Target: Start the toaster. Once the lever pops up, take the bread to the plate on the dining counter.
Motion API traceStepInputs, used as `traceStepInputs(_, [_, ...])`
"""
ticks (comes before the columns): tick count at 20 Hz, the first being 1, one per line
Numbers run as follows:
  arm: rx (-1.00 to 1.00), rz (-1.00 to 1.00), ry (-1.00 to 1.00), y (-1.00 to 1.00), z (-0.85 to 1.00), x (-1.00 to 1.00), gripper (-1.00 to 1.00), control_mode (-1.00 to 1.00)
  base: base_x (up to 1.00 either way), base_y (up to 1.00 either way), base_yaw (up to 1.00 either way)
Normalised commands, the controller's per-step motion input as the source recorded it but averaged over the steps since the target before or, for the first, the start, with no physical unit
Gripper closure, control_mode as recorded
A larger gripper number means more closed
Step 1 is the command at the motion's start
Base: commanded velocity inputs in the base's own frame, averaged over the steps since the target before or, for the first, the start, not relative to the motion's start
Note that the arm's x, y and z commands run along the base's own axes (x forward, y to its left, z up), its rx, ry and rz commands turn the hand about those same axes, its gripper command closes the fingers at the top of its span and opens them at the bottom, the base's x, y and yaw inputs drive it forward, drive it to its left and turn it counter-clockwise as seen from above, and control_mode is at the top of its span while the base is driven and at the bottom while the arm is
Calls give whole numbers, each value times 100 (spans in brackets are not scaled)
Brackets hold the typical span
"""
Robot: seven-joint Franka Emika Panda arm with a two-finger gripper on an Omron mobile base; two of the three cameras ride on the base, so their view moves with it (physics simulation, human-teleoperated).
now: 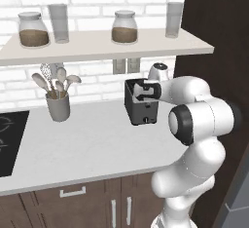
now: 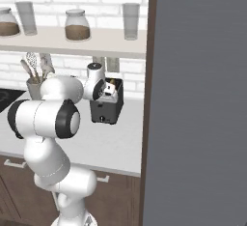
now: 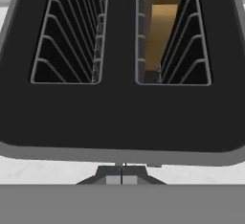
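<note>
The dark boxy toaster (image 1: 142, 111) stands on the white wall counter under the shelf, its small knob low on the front. In the hand view I look straight down on the toaster (image 3: 119, 117): the left slot is empty and the tan bread (image 3: 160, 31) sits down in the right slot. My gripper (image 3: 122, 177) is shut, its fingertips pressed together just off the toaster's near edge, with nothing between them. From the base, the gripper (image 1: 141, 97) hovers over the toaster's top, and a bit of bread (image 2: 112, 86) shows beside the hand. The plate and the dining counter are out of view.
A grey utensil holder (image 1: 58, 106) stands left of the toaster and a black cooktop (image 1: 9, 142) lies at the far left. A shelf (image 1: 97, 44) with jars and glasses hangs close above the hand. A tall dark cabinet (image 1: 214, 27) walls off the right side.
</note>
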Motion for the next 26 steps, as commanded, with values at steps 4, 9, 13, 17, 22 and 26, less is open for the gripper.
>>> traceStepInputs(4, [-2,0,0,0,-50,4,100,-100,0,0,0])
traceStepInputs(9, [-6,0,0,0,-84,-9,100,-100,0,0,0])
traceStepInputs(13, [-9,0,-2,0,-100,-27,100,-100,0,0,0])
traceStepInputs(17, [-10,0,-7,0,-100,-18,100,-100,0,0,0])
traceStepInputs(22, [-2,0,-22,0,-46,-56,100,-100,0,0,0])
traceStepInputs(26, [11,0,-34,0,86,-68,100,-100,0,0,0])
